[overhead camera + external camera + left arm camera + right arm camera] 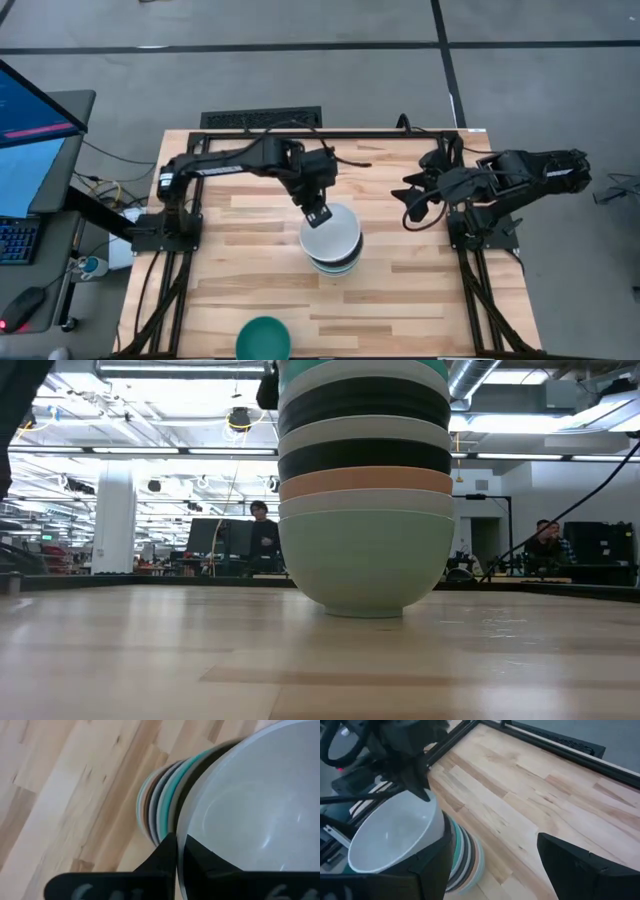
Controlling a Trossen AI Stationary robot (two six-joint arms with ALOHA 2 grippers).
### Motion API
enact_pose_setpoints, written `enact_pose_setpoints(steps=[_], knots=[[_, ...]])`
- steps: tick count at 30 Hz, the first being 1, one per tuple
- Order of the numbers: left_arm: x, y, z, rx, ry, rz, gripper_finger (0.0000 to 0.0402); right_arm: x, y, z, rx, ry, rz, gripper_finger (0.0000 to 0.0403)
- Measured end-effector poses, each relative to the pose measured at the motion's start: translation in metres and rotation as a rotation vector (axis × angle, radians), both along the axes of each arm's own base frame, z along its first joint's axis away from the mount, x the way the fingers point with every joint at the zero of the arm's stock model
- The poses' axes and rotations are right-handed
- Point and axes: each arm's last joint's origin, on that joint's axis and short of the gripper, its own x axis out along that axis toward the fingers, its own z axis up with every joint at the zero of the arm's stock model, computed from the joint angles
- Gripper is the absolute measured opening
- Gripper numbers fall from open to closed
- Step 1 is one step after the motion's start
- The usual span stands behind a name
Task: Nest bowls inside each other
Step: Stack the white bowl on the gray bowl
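Nearest to us in the low view stands the stack of bowls (365, 490) on the wooden table (150, 660). We see a mint green bowl (365, 560) at the bottom, then a whitish one, then an orange one (365, 483), then black and white ones in turn, and a turquoise one at the top edge of the picture.

From above, the stack (331, 243) is about in the middle of the table (430, 300), and a white bowl (330, 232) is held tilted over it. The left gripper (318, 213) is at the far rim of this white bowl. In the left wrist view, its fingers (167, 855) are closed on the rim of the white bowl (250, 805), one finger outside and one inside.

A single dark teal bowl (263, 338) stands apart at the near edge of the table, left of the stack.

The right gripper (412, 195) waits at the right side of the table, away from the stack, with its fingers (580, 865) spread wide and nothing between them.

In the room behind the table we see people at desks.
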Motion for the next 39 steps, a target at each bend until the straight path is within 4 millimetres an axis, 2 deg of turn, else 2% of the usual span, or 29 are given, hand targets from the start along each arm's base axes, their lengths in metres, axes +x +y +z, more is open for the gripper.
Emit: enact_pose_setpoints(steps=[8, 17, 30, 33, 39], knots=[[0.004, -0.002, -0.004, 0.019, 0.007, 0.0, 0.0, -0.008, -0.002, -0.006, -0.01, 0.074, -0.059, 0.0306], [0.011, -0.001, 0.0, 0.028, -0.078, 0.012, 0.0, -0.008, -0.002, -0.006, -0.026, 0.075, -0.068, 0.0306], [0.01, -0.002, -0.001, 0.006, -0.062, 0.048, 0.0, -0.008, -0.003, -0.006, -0.023, 0.073, -0.076, 0.0306], [0.01, -0.002, -0.001, -0.021, -0.041, 0.105, 0.0008, -0.007, -0.005, -0.006, -0.023, 0.072, -0.092, 0.0306], [0.007, -0.001, -0.003, 0.053, -0.017, 0.068, 0.0043, -0.006, -0.014, -0.006, -0.02, 0.073, -0.141, 0.0306]])
